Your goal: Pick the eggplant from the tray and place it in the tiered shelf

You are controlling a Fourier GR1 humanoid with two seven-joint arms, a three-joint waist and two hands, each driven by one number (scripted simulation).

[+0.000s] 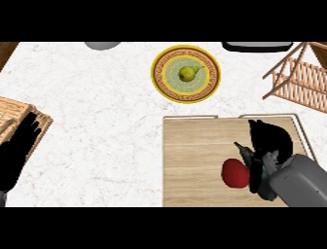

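Note:
A wooden tray [195, 146] with metal handles lies on the counter's near right. My right hand [270, 141] hovers low over the tray's right side, open, with the thumb [243, 150] spread to the left. No eggplant shows apart from the dark hand; whatever lies beneath it is hidden. A red round fruit [234, 173] rests on the tray just left of the wrist. The wooden tiered shelf [306, 82] stands at the far right, beyond the tray. At the lower left edge my left hand [8, 158] rests open.
A yellow-rimmed plate [170, 87] holding a pear [188, 73] sits behind the tray. Under my left hand at the left edge is a wicker basket [1, 116]. A grey bowl [103, 45] and a dark dish [257, 46] line the back edge.

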